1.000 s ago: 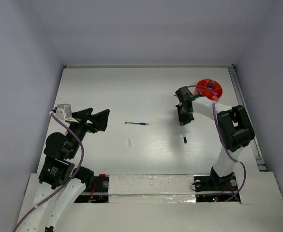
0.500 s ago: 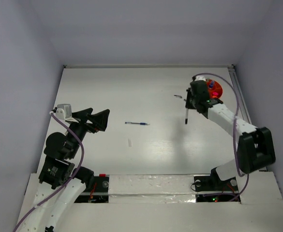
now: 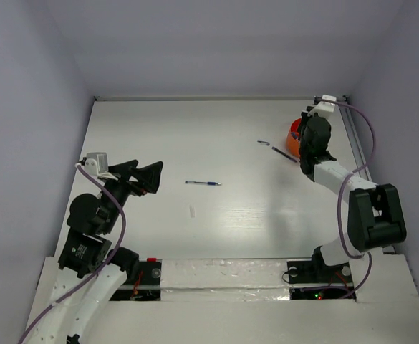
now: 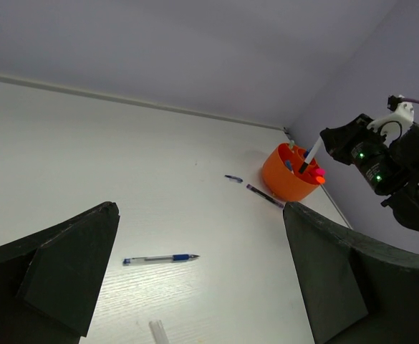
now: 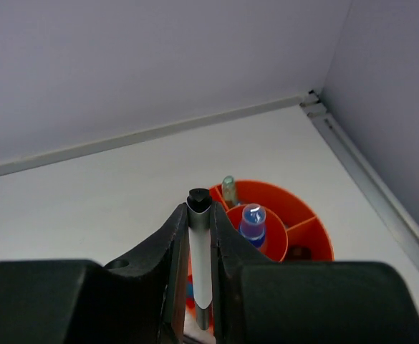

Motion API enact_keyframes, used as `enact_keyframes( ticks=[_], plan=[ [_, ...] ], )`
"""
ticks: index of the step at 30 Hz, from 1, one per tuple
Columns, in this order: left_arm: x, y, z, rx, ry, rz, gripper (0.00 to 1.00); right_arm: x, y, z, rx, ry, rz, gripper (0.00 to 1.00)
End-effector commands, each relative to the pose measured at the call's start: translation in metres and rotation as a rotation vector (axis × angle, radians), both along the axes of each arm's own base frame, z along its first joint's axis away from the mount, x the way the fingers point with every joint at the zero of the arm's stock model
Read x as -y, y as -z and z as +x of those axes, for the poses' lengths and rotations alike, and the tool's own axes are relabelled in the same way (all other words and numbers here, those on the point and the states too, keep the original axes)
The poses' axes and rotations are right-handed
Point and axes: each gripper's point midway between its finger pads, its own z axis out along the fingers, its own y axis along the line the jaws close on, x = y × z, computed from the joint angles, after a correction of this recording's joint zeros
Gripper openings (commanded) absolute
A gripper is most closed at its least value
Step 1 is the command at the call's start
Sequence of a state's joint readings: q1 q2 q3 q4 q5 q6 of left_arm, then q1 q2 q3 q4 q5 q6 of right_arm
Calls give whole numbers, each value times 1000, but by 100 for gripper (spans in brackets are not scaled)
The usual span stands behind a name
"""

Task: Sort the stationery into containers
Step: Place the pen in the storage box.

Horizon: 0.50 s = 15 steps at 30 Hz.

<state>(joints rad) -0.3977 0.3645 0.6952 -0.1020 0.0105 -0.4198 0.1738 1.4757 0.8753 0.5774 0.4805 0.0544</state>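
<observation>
The right hand (image 5: pixel 198 209) pinches a white pen (image 5: pixel 202 276) over the orange cup (image 5: pixel 311 233); best to centre it above a free compartment before releasing.

Soft, even, cool light fills the white box. The bench (image 3: pixel 216 136) is bright and shows only one faint, blurred shadow. In the wrist views the left fingers (image 4: pixel 59 272) are dark, unfocused silhouettes and the right fingers (image 5: pixel 170 251) are soft-edged, while the pen (image 5: pixel 200 258) and orange cup (image 5: pixel 304 228) look sharp.
</observation>
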Motion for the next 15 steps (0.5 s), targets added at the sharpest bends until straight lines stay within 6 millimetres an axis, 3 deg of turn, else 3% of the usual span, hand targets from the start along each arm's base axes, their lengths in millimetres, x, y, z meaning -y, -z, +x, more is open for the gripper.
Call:
enact_keyframes(
  ticks=[1, 5, 15],
  plan=[
    [0, -7, 4, 23, -5, 5, 99, 15, -48, 10, 208, 57, -116, 0],
    [1, -6, 6, 17, -5, 7, 99, 16, -43, 10, 238, 67, -139, 0],
    [2, -5, 7, 12, -5, 11, 99, 29, 14, -15, 205, 129, -78, 0]
  ],
)
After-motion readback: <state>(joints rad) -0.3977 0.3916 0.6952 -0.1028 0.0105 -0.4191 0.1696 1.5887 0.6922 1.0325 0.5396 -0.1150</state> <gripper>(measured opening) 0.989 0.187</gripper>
